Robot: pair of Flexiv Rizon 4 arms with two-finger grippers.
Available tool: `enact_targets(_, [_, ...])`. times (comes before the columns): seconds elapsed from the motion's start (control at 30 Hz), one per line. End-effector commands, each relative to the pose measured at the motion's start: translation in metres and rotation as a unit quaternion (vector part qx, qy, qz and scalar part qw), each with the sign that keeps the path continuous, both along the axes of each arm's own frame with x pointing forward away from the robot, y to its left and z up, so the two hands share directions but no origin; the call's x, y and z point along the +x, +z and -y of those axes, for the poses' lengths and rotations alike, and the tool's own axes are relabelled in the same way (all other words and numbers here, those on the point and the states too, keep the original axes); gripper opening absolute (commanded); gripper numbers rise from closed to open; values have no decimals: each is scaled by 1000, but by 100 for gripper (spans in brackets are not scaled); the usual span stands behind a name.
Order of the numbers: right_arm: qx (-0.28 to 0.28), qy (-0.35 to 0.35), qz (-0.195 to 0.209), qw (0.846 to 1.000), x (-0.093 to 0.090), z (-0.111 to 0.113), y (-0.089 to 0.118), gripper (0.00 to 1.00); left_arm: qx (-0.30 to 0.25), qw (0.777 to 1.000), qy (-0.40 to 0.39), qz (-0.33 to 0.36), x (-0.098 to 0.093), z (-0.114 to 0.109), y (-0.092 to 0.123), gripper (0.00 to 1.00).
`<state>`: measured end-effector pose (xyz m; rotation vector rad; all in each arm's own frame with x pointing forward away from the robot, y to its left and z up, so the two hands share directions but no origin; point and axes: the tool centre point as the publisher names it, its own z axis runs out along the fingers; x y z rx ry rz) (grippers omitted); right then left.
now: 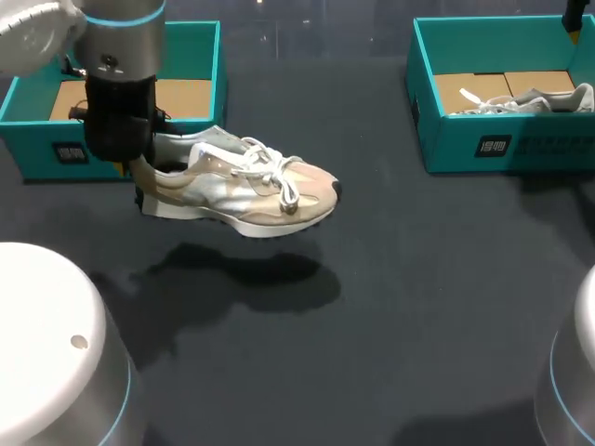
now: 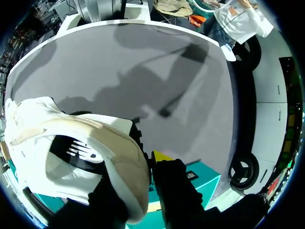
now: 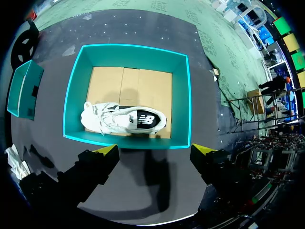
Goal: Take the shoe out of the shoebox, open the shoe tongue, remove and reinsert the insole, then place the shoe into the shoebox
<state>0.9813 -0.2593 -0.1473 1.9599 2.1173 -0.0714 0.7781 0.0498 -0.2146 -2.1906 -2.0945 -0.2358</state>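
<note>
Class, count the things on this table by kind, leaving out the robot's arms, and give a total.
Shoes: 2 (held shoe, boxed shoe)
Shoeboxes: 2 (left shoebox, right shoebox)
Total: 4

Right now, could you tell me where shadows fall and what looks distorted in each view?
Head view: the beige and white lace-up sneaker throws a soft shadow on the black table, apart from its sole. Left wrist view: the fisheye curves the table's edge. Right wrist view: the right gripper shadows the table before the teal cardboard shoebox.
</note>
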Motion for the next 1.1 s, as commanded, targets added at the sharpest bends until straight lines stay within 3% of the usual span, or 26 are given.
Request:
enact_targets(0.03, [0, 0, -1, 1000, 1, 0, 0, 100, 4, 997, -17, 75, -11, 16, -13, 0])
enact_targets(0.53, [0, 0, -1, 1000, 1, 0, 0, 100, 25, 998, -10, 49, -37, 84, -68, 0])
enact_targets(0.8, [0, 0, -1, 1000, 1, 0, 0, 100, 26, 999, -2, 32, -37, 118, -91, 0])
enact_targets(1.1, [0, 0, -1, 1000, 1, 0, 0, 100, 28, 999, 9, 22, -38, 140, -118, 0])
